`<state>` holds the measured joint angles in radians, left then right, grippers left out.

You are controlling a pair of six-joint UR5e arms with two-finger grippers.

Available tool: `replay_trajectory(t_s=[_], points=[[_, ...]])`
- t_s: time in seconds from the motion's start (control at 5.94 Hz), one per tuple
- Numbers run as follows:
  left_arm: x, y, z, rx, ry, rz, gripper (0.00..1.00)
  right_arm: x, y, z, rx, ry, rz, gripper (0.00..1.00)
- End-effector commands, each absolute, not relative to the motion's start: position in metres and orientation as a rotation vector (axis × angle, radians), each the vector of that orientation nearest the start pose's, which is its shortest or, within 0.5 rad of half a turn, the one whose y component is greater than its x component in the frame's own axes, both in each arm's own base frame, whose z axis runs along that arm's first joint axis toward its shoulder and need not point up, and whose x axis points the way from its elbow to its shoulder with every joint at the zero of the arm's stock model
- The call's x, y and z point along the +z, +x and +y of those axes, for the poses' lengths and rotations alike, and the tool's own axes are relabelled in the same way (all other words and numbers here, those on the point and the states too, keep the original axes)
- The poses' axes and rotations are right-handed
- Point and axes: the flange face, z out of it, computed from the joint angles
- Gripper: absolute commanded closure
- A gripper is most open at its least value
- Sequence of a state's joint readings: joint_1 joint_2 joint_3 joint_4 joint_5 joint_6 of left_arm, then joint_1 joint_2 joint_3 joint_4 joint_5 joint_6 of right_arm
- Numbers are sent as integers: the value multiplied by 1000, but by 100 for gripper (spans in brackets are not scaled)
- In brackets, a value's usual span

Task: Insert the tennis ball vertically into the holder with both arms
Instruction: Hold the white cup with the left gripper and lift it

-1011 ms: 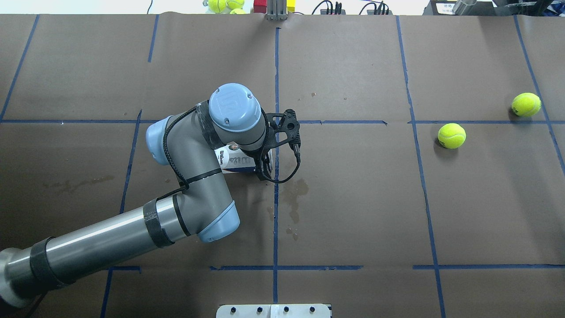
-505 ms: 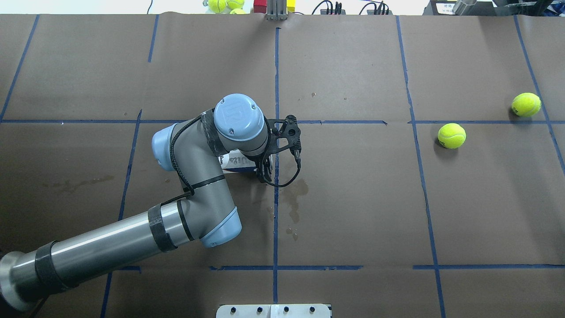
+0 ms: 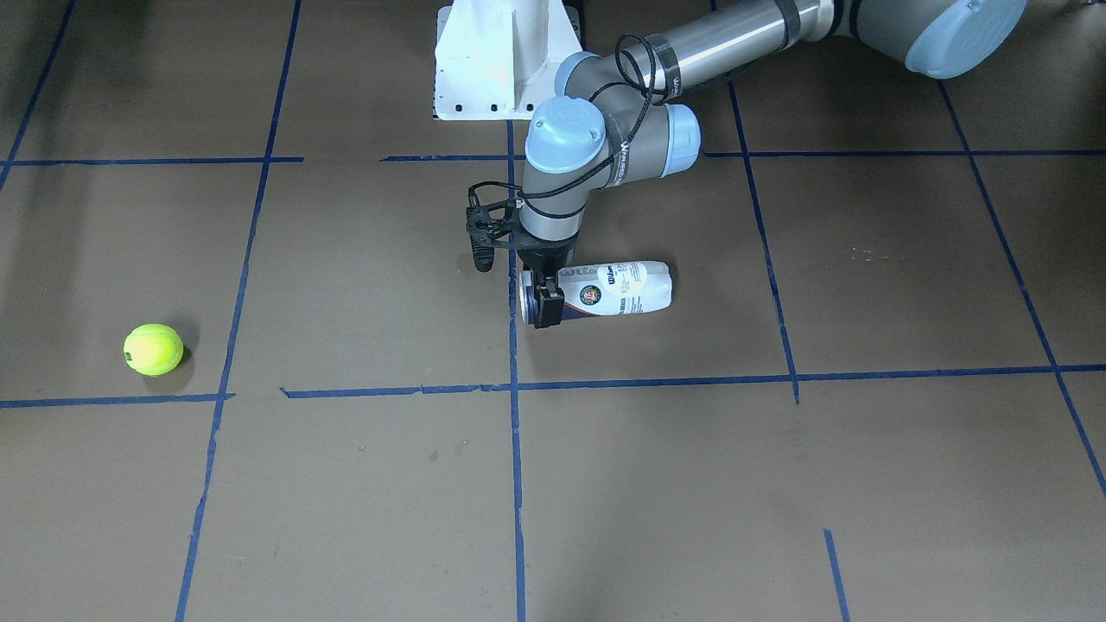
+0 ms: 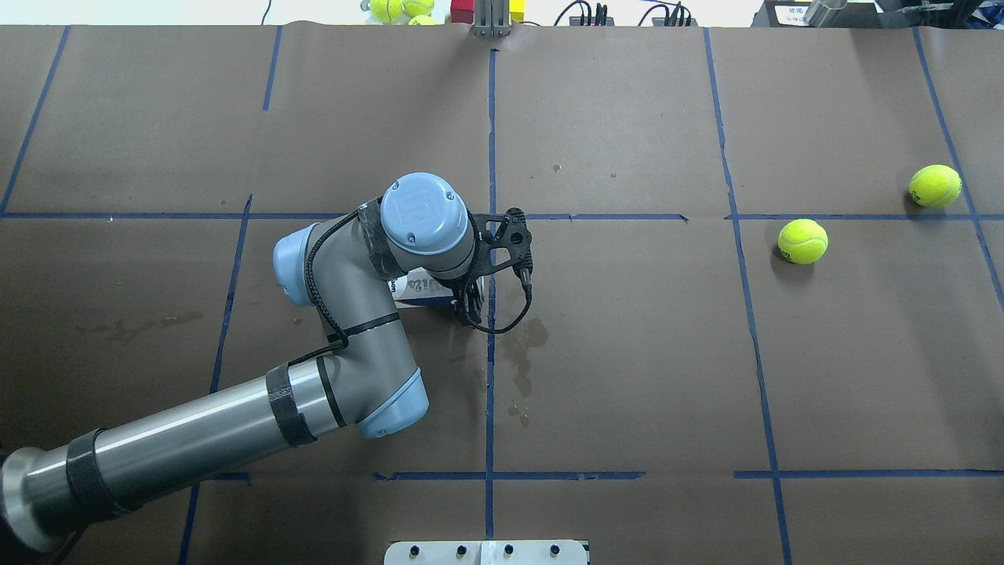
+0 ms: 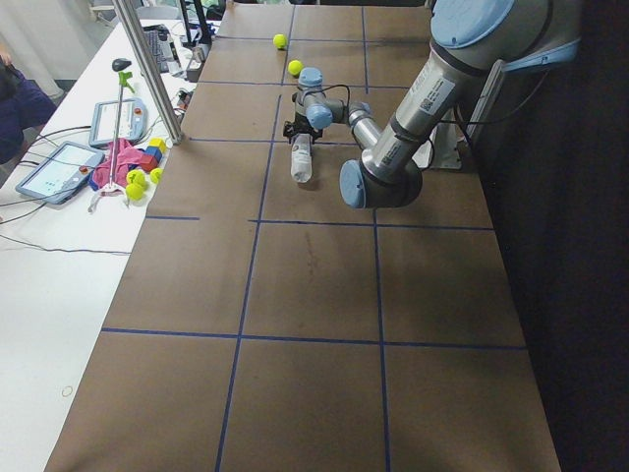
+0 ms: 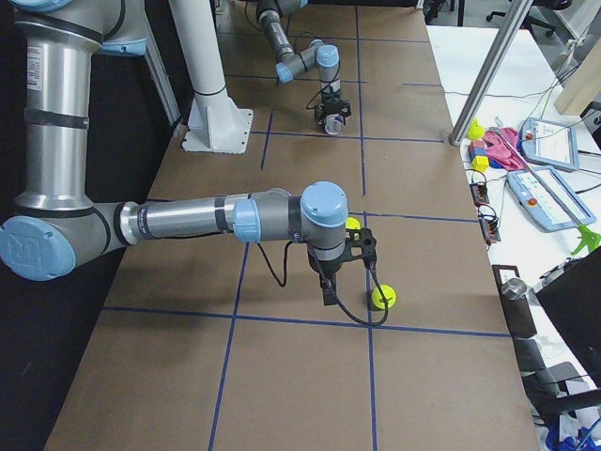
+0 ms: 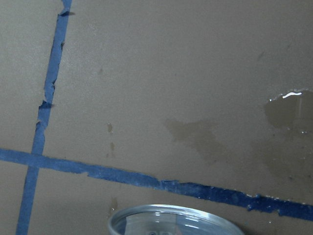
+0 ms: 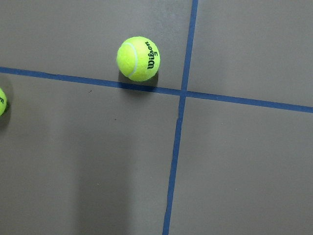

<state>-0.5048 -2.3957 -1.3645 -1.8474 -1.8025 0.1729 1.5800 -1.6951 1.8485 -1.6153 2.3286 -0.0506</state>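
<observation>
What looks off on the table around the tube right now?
The holder lies on its side, not upright, with the left gripper at its open end. Just beyond that end, the brown paper shows damp stains and a small shiny puddle, like a spill. Nearby blue tape is ragged.

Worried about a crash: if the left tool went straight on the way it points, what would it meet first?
The left tool points straight down over the mouth of the clear plastic white-labelled tube lying on its side, probably that tube, or the brown paper-covered table beside it; depth is unclear.
</observation>
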Motion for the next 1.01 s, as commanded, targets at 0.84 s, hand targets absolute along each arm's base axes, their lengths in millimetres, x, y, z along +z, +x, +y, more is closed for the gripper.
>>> replay_trajectory(t_s=[0.84], points=[[97, 535, -444, 1111, 1014, 754, 49, 585, 68, -442, -81, 126, -760, 0]])
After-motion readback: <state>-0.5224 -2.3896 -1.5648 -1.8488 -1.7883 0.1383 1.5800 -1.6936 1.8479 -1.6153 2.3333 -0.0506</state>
